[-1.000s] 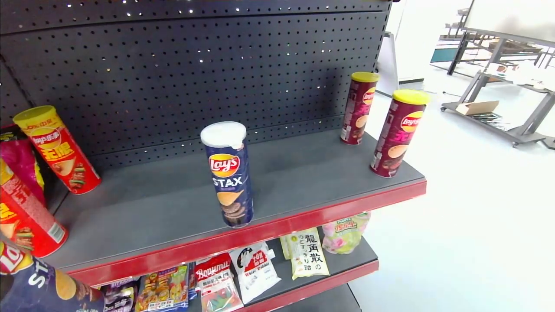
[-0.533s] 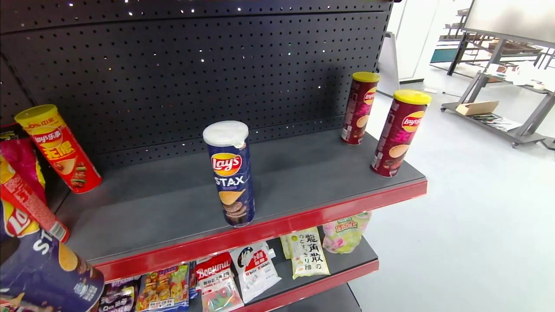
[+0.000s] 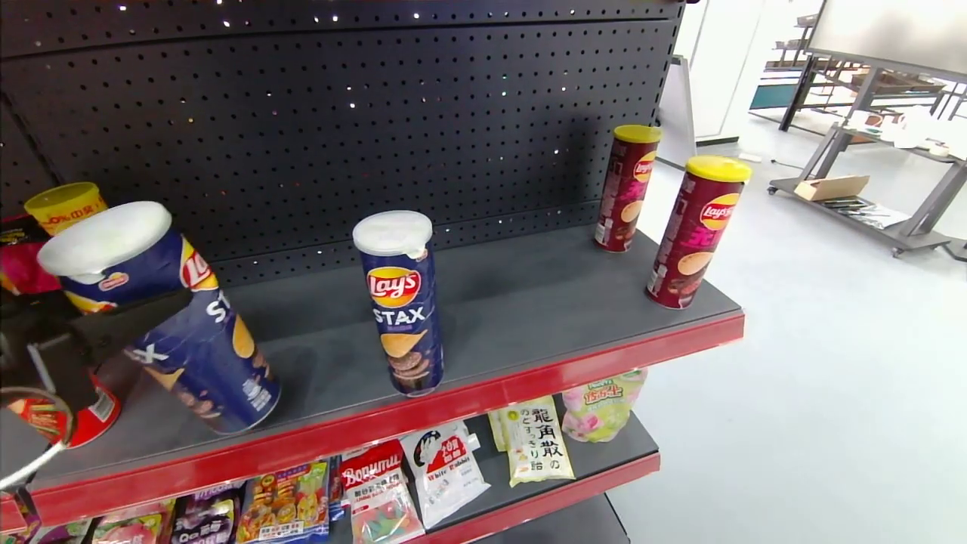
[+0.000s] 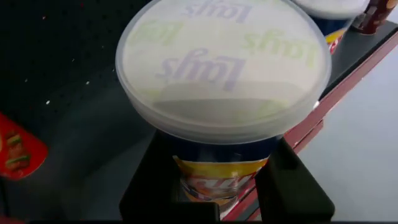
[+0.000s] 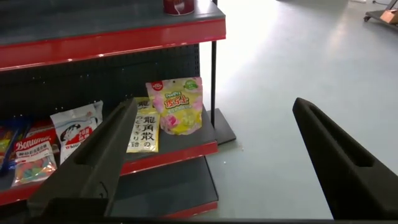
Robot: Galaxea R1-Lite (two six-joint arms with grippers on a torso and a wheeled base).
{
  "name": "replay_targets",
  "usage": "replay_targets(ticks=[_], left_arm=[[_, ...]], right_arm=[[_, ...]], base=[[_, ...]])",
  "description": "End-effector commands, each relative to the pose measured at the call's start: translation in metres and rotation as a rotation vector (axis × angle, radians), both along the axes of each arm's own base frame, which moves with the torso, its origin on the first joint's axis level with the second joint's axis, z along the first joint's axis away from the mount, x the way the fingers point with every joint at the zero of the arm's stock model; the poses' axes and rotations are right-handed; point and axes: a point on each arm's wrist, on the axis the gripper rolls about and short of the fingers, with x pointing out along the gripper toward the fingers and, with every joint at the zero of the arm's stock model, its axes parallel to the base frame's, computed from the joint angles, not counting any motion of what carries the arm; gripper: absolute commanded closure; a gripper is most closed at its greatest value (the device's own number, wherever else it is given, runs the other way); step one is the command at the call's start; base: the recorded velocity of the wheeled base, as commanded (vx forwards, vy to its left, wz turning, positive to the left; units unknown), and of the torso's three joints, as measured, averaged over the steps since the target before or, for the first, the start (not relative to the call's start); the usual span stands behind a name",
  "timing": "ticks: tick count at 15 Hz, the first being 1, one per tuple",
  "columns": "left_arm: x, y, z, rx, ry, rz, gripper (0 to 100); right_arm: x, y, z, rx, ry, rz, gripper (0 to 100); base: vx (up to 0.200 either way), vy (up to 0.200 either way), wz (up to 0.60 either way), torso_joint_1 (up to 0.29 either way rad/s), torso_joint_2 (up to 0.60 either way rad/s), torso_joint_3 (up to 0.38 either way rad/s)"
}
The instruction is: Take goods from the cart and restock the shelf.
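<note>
Head view, left gripper point(image 4: 219, 186) clamped on a blue can point(image 3: 204, 355), can tilted over the shelf's point(image 3: 529, 302) left front, second blue can point(image 3: 400, 317) upright nearby, right gripper point(image 5: 230, 155) spread wide by the lower shelf point(image 5: 180, 155).

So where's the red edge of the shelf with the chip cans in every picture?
Head view: the red edge runs across below the cans, rising toward the right.
Left wrist view: the red edge slants past behind the held blue can.
Right wrist view: the red edge runs above the snack bags.
Shared landmark: the dark red can standing near its end.
</note>
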Motion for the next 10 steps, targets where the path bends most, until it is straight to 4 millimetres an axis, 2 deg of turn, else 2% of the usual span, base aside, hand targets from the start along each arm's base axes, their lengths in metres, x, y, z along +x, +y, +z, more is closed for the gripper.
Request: replay_targets(ticks=[1, 4, 8, 10], left_arm=[[0.057, -0.017, -0.002, 0.001, 0.047, -0.066, 100], [0.113, -0.025, 0.004, 0.004, 0.039, -0.051, 100], [0.165, -0.05, 0.001, 0.007, 0.048, -0.094, 100], [0.186, -0.058, -0.008, 0.012, 0.067, -0.094, 100]], right_arm=[[0.0, 0.0, 0.0, 0.0, 0.001, 0.001, 0], [0.0, 0.0, 0.0, 0.0, 0.001, 0.001, 0], [0.0, 0.0, 0.0, 0.0, 0.003, 0.003, 0], [0.0, 0.0, 0.0, 0.0, 0.003, 0.001, 0]], base=[[0.0, 0.0, 0.0, 0.0, 0.0, 0.0], [0.0, 0.0, 0.0, 0.0, 0.0, 0.0], [0.0, 0.0, 0.0, 0.0, 0.0, 0.0], [0.0, 0.0, 0.0, 0.0, 0.0, 0.0]])
